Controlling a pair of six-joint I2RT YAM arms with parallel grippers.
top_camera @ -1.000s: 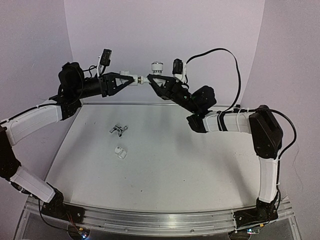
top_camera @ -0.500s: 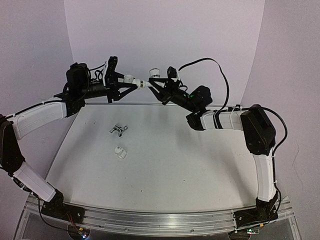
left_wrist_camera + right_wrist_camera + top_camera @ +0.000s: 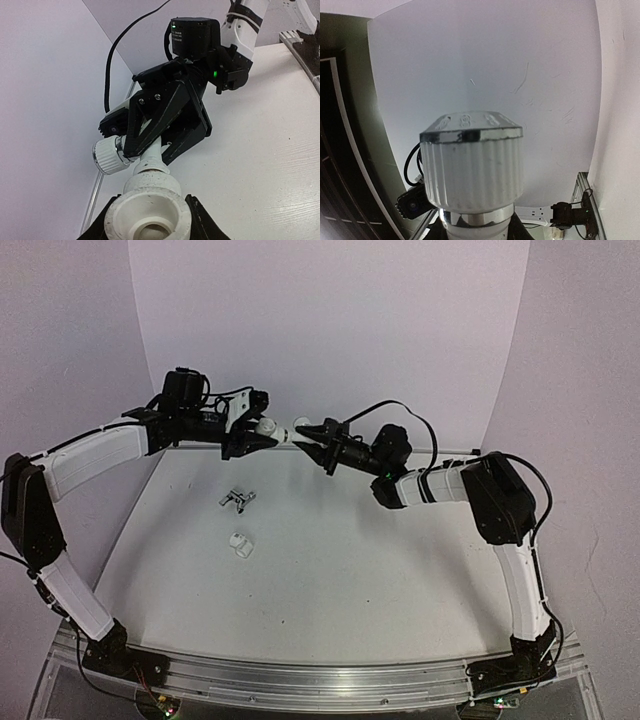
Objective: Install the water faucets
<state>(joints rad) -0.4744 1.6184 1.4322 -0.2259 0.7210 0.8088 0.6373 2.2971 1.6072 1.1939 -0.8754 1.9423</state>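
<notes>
Above the far side of the table my two grippers meet tip to tip. My left gripper (image 3: 262, 432) is shut on a white collared pipe fitting (image 3: 269, 427), whose open mouth (image 3: 147, 212) fills the bottom of the left wrist view between black fingers (image 3: 202, 225). My right gripper (image 3: 312, 433) is shut on a white faucet; its stem (image 3: 152, 156) runs into the fitting. The faucet's ribbed white knob (image 3: 472, 165) with a chrome ring sticks out sideways (image 3: 107, 156). A silver pronged piece (image 3: 238, 499) and a small white fitting (image 3: 240, 544) lie on the table.
The white table (image 3: 380, 560) ends in a metal rail (image 3: 330, 680) at the near edge, where both arm bases stand. Lilac walls close in behind and at both sides. A black cable (image 3: 395, 410) loops over the right wrist.
Both grippers have come down and nearer with the joined parts between them, and both wrists have rolled. The knob, pointing up before, now points sideways. The loose parts on the table have not moved.
</notes>
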